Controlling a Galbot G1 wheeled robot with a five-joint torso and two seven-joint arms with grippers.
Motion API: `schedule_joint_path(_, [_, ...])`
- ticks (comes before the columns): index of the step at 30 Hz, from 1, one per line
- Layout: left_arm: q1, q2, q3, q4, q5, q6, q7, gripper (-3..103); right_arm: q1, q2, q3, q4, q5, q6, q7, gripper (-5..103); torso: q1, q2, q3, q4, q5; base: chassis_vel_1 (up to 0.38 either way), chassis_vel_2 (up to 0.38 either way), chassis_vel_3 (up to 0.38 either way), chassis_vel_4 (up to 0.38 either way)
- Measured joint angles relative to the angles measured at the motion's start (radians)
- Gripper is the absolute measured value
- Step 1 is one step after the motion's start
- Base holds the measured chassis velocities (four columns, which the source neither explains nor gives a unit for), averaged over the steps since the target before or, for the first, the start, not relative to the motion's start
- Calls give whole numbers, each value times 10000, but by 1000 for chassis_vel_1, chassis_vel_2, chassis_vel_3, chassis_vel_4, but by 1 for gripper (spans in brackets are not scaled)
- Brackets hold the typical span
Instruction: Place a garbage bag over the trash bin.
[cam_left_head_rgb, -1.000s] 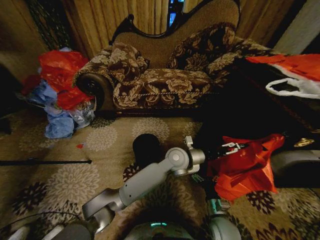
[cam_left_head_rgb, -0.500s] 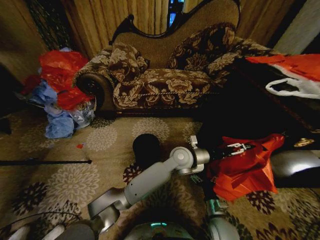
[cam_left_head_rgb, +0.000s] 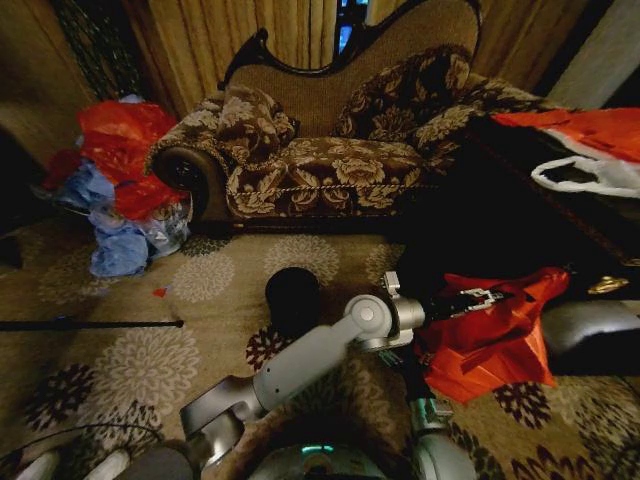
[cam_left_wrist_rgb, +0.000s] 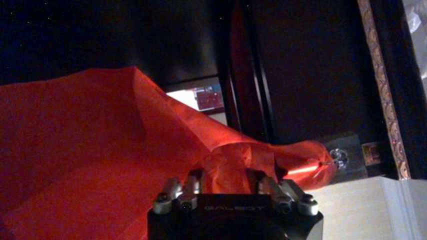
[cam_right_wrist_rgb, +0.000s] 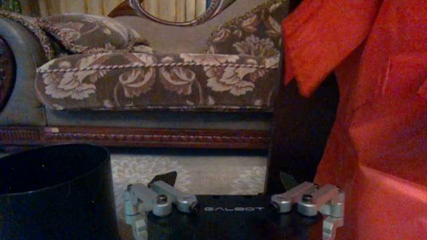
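Jaws: left gripper (cam_left_wrist_rgb: 227, 176) is still closing on a bunched fold of the garbage bag (cam_left_wrist_rgb: 87, 150) between its fingers; right gripper (cam_right_wrist_rgb: 230, 186) is standing released, fingers spread wide with nothing between them.

Head view, left arm: it is reaching across the body to the robot's right, with the left gripper (cam_left_head_rgb: 478, 297) closing on the upper part of the garbage bag (cam_left_head_rgb: 490, 340).
Head view, bag: it is hanging crumpled below that gripper, above the patterned carpet (cam_left_head_rgb: 150, 370) and in front of a dark cabinet (cam_left_head_rgb: 500, 230).
Head view, bin: the trash bin (cam_left_head_rgb: 293, 297) is standing upright on the carpet, in front of the sofa (cam_left_head_rgb: 330, 150), left of the bag and apart from it.
Head view, surroundings: a heap of red and blue bags (cam_left_head_rgb: 120, 180) is lying by the sofa's left end; a white bag with handles (cam_left_head_rgb: 590, 175) is lying at far right.

Left wrist view: red plastic is spreading away from the fingers against dark furniture.

Right wrist view: the trash bin (cam_right_wrist_rgb: 53, 190) is sitting just beside the open fingers, the garbage bag (cam_right_wrist_rgb: 373, 110) is hanging on the other side, and the sofa (cam_right_wrist_rgb: 160, 75) is showing behind.
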Motion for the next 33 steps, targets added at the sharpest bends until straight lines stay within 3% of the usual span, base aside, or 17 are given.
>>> schedule_joint_path(4, [2, -10, 2, 37, 27, -25, 52, 24, -20, 2, 12, 0, -16, 0, 0, 100, 0, 0, 0, 0, 0, 0, 0, 0, 0])
schedule_joint_path(7, [2, -10, -1, 38, 34, -30, 60, 19, -23, 3, 15, -1, -29, 0, 0, 100, 0, 0, 0, 0, 0, 0, 0, 0, 0])
schedule_joint_path(11, [114, 81, -27, -106, 62, -30, 1, 1, -19, 31, 12, -12, -58, 0, 0, 100, 0, 0, 0, 0, 0, 0, 0, 0, 0])
schedule_joint_path(20, [339, 510, -9, -520, 173, -57, -202, 0, -12, 39, 53, -107, -91, 100, -50, 100, 0, 0, -1, -2, -1, 0, 0, 0, 0])
schedule_joint_path(24, [537, 1118, -29, -868, 135, -54, -276, 0, -194, -69, 72, -169, -111, 317, -547, 100, 0, 0, 0, 0, -3, 0, 0, 0, 0])
schedule_joint_path(33, [855, 2102, -116, -1245, 237, 128, -333, 0, -290, 81, -451, -521, -389, 539, -809, 100, 0, 0, 0, 0, 0, 0, 0, 0, 0])
